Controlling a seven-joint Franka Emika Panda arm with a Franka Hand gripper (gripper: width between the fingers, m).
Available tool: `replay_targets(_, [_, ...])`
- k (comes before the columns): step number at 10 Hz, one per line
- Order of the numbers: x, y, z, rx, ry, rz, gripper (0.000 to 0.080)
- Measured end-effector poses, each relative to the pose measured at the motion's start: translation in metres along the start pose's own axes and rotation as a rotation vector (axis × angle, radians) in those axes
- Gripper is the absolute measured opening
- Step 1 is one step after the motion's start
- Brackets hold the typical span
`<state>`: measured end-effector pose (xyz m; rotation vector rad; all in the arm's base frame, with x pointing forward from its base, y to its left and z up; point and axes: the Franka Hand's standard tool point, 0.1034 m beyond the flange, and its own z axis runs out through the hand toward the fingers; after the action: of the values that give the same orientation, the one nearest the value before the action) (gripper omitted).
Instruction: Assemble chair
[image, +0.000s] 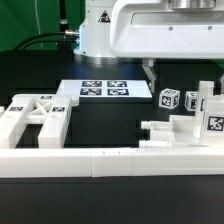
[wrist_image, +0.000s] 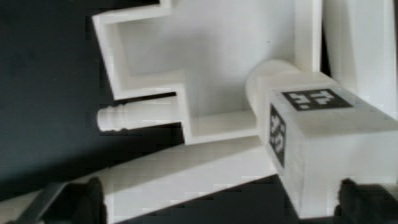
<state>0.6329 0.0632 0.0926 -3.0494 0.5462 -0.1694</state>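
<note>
**A:** Black bench (image: 105, 125), marker board (image: 104, 90) in the middle, low border wall (image: 110, 160) along the front. Chair parts lie loose: ladder-like frame (image: 35, 115) at the exterior view's left, tagged cluster (image: 180, 130) at its right.

**B:** Tool (wrist_image: 210, 205)?

**A:** Wide, nothing clamped afaict. Wrist view looks down on a white part w/ a round peg (wrist_image: 116, 118) and a tagged block (wrist_image: 311, 110).

**B:** So prob. a pick from that cluster. Tips?

**A:** Centre the jaws across one plain bar, not over the peg or a tag. Square the wrist to the bar's long edge and go down plumb. Close only once both pads flank flat faces. Parts there sit touching, so a skewed descent could nudge the neighbours.

**B:** Arm pose?

**A:** Arm (image: 150, 30) hangs over the cluster at the exterior view's right, hand pointing down, above the parts, no contact I can see.
</note>
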Motion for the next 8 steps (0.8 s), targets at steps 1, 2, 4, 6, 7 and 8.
replay_targets(1, [0.0,0.0,0.0,0.0,0.0,-0.017,0.0649])
replay_targets(2, [0.0,0.001,0.0,-0.001,0.0,-0.027,0.0649])
replay_targets(4, [0.003,0.01,-0.001,-0.002,0.01,-0.201,0.0649])
replay_targets(6, [0.01,0.026,-0.006,0.0,0.015,-0.268,0.0649])
replay_targets(7, [0.012,0.029,-0.007,0.0,0.022,-0.286,0.0649])
replay_targets(8, [0.011,0.03,-0.005,-0.002,0.027,-0.285,0.0649])
